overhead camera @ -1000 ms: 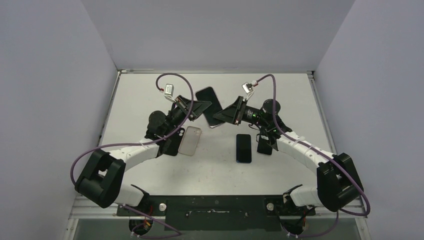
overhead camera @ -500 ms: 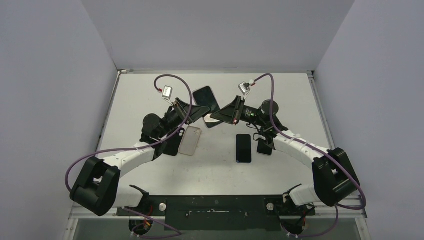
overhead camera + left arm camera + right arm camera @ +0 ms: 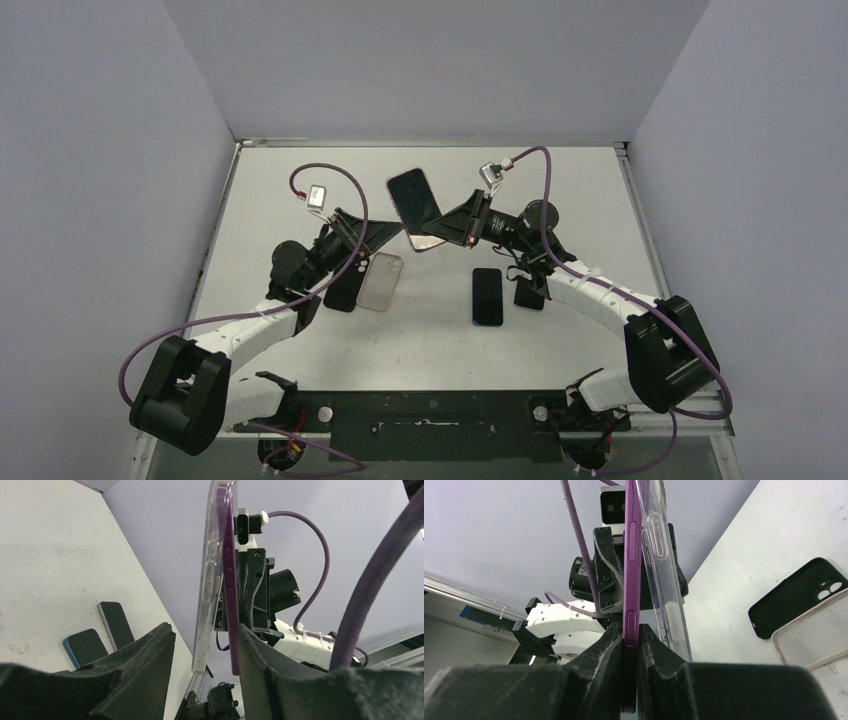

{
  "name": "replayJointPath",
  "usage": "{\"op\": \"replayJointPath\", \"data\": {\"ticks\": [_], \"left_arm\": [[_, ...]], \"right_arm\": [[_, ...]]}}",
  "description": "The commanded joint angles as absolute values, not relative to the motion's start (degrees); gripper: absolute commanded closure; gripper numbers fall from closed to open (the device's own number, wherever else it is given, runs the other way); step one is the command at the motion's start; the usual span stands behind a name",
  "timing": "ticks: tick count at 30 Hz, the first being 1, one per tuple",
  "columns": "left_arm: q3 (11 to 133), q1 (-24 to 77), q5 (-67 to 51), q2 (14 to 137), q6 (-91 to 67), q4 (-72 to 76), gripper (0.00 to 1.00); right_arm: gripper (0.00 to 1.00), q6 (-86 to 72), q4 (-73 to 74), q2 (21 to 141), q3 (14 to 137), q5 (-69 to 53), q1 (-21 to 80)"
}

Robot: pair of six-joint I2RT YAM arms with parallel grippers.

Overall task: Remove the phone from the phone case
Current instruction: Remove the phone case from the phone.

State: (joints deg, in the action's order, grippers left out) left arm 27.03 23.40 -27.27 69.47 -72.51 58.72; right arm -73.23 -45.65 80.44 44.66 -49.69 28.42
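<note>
Above table: purple phone [image 3: 631, 555], clear case [image 3: 659, 540] half off; right pincer [image 3: 630, 636] clamps phone, left pincer [image 3: 206, 630] released.

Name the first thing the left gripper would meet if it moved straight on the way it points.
Most likely the case, partly off the phone that the right gripper holds. It stands in line with the left gripper, whose fingers are open, though depth is unclear.

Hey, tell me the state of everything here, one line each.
Phone: aloft, partly out of its case.
Case on phone: peeled off one end, clinging at the other.
Right gripper: shut on phone.
Left gripper: open, gripping nothing.
Spare case: empty, lying flat.
Black case: empty, lying flat.
Blue phone: lying flat, screen dark.
</note>
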Motion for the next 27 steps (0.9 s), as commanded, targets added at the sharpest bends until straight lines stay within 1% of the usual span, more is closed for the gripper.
{"op": "replayJointPath", "data": {"ticks": [1,4,15,16,17,18,20,21,27], "left_arm": [[27.0,23.0,-25.7,68.0,-69.8,58.0,0.55],[27.9,23.1,-26.2,69.0,-69.1,57.7,0.59],[31.7,26.5,-27.2,72.6,-68.0,60.5,0.6],[31.8,26.6,-26.8,72.8,-67.9,60.5,0.63],[31.9,26.6,-26.5,73.0,-67.8,60.6,0.68],[32.0,26.6,-26.1,73.0,-67.6,60.6,0.75],[32.3,26.4,-25.2,72.9,-66.5,59.1,0.93],[32.7,26.1,-24.5,72.7,-65.5,57.6,1.0],[36.9,23.5,-19.3,70.8,-55.3,37.9,1.0]], "right_arm": [[1.0,-74.0,-52.8,78.9,45.9,-48.4,28.1],[1.0,-73.8,-52.7,78.7,45.9,-48.2,28.2],[1.0,-73.1,-51.8,79.0,45.7,-47.8,30.0],[1.0,-72.9,-51.7,79.0,45.7,-47.7,30.3],[1.0,-72.7,-51.4,78.9,45.7,-47.7,30.5],[1.0,-72.4,-51.0,78.8,45.6,-47.6,30.7],[1.0,-71.4,-49.4,78.0,45.2,-47.2,30.8],[1.0,-70.4,-48.3,77.4,44.8,-46.9,30.8],[1.0,-61.2,-33.5,71.5,43.4,-42.7,30.8]]}}
